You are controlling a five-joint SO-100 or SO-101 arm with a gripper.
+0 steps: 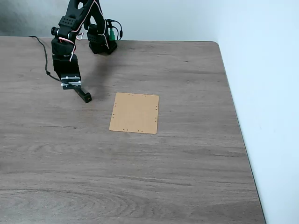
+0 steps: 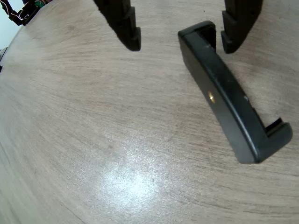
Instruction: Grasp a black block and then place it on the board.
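- one arm (image 1: 70, 37) we see at the left of the fixed view, bent down over the grey table (image 1: 187, 163), with its gripper (image 1: 74, 86) low above the wood.
- in the wrist view we see the gripper (image 2: 182, 44) spread, two dark fingers (image 2: 124, 23) apart, nothing between them.
- the black block (image 2: 229, 98) lies flat on the table, one end just beside the right finger; in the fixed view the black block (image 1: 84, 95) sits under the gripper.
- the board (image 1: 134, 113) lies flat to the right, apart from the block.

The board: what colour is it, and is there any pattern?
Plain tan board with tiny dark holes along its edges, shown best in the fixed view.
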